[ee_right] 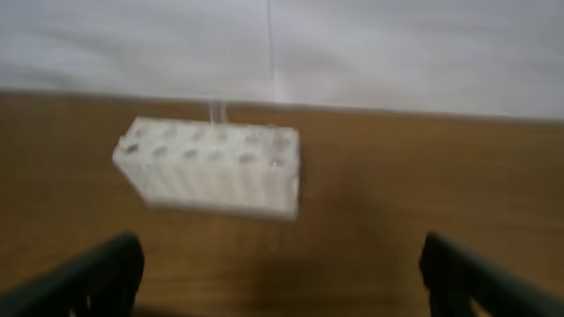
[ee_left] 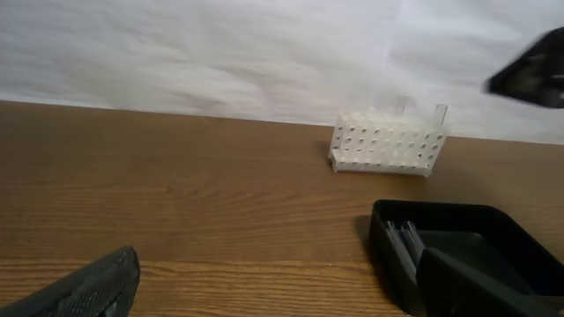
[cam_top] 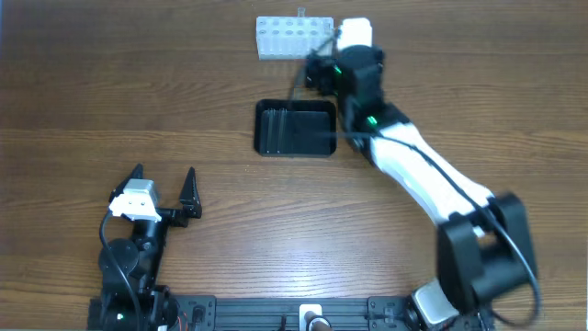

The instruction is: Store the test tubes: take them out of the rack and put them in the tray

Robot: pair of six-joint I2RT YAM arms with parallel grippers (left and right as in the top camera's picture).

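Under everything, a brown wooden table (cam_top: 184, 110). Across its right half, the long right arm (cam_top: 432, 175), stretched far out.

At that arm's tip, the right gripper (cam_top: 317, 66), jaws spread wide with nothing between them. Near its own arm's base, the left gripper (cam_top: 163, 179), jaws likewise wide apart and empty, well above the wood.

Back of the right jaws, toward that arm's base, a black tray (cam_top: 260, 129) with a raised rim. Inside it, a few lying tubes (ee_left: 401, 242), clear, side by side along one wall; exact count hard to make out. Ahead of the left jaws and off to one side, the same tray, its near corner hidden behind one dark finger (ee_left: 485, 286).

Straight ahead of the right jaws, apart from them, a white rack (ee_right: 211, 172) pierced with rows of round holes. Far ahead of the left jaws, beyond the tray, that same rack. In it, at least two upright tubes (ee_left: 401, 104), clear and thin, faint against the pale wall. Contents of the other holes impossible to tell.
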